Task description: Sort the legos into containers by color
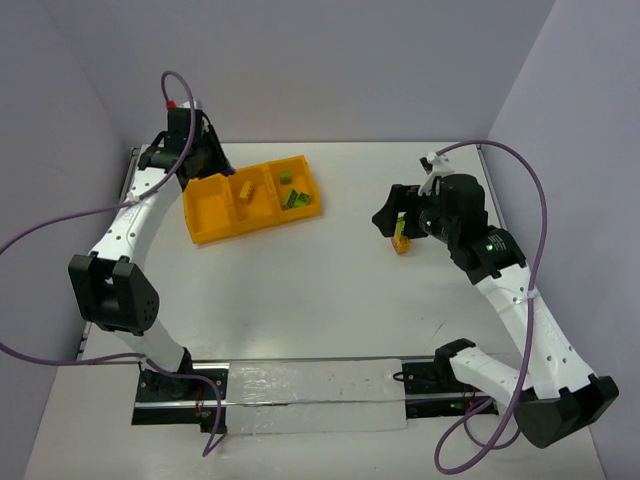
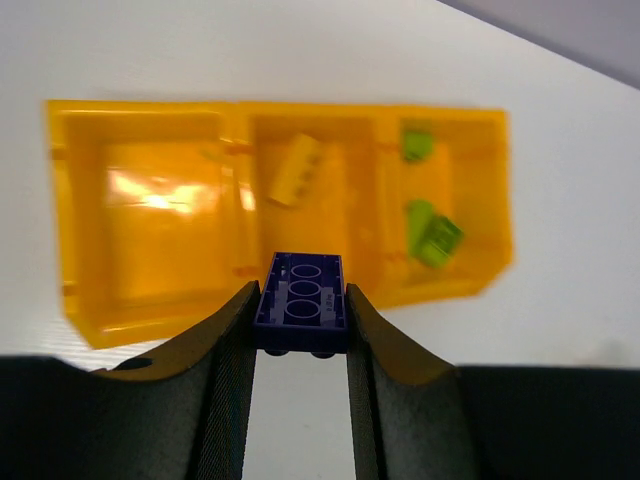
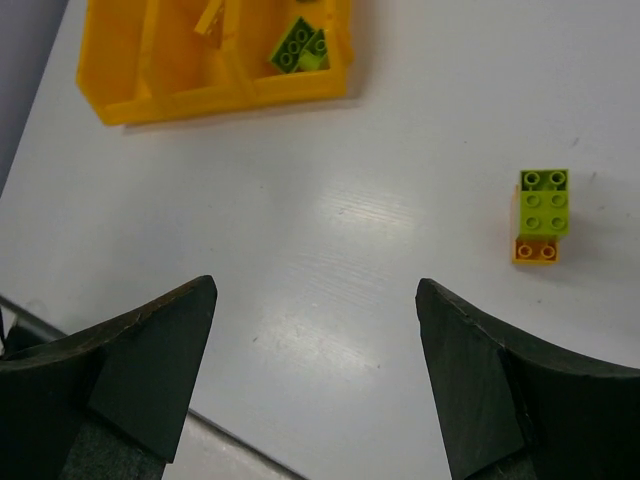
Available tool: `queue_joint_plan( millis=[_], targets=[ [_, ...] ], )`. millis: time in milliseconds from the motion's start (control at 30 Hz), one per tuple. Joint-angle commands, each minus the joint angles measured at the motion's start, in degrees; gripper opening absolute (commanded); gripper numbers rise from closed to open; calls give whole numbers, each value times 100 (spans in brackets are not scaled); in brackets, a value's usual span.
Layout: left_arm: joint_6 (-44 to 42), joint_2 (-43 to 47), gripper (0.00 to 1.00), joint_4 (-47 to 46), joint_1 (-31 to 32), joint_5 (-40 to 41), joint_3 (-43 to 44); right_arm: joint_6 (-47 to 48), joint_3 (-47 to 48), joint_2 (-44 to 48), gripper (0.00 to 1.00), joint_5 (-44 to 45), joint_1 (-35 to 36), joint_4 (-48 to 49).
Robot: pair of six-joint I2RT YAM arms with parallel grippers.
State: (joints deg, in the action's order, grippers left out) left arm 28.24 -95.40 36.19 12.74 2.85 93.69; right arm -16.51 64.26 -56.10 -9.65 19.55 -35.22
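The orange-yellow tray (image 1: 250,228) lies at the back left. In the left wrist view its left section (image 2: 160,220) holds nothing, its middle one an orange-yellow lego (image 2: 296,170), and its right one lime green legos (image 2: 432,235). My left gripper (image 2: 300,305) is shut on a dark purple-blue lego (image 2: 300,295), above the tray by the left divider. A stack of lime green and orange-yellow legos (image 3: 543,215) rests on the table at the right (image 1: 402,240). My right gripper (image 3: 315,300) hangs open and holds nothing, left of that stack.
Grey walls close in the table at the back and both sides. Purple cables (image 1: 535,215) loop off both arms. A metal rail (image 1: 310,385) with the arm bases runs along the near edge. The table's edge (image 3: 60,320) shows low in the right wrist view.
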Motion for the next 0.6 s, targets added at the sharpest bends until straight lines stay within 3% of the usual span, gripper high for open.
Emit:
queue_joint_plan(
  millis=[0,467,567],
  targets=[
    [-34,-161,0,115,-371,1397,-15,-268,-155,-42,88,634,-30,323],
    [104,-831,1,-472,-597,1360,-503,-408,-202,-193,89,1170,-57,75],
    [168,-848,18,-464,-597,1446,-636,-480,-159,-279,89,1365,-70,7]
  ],
)
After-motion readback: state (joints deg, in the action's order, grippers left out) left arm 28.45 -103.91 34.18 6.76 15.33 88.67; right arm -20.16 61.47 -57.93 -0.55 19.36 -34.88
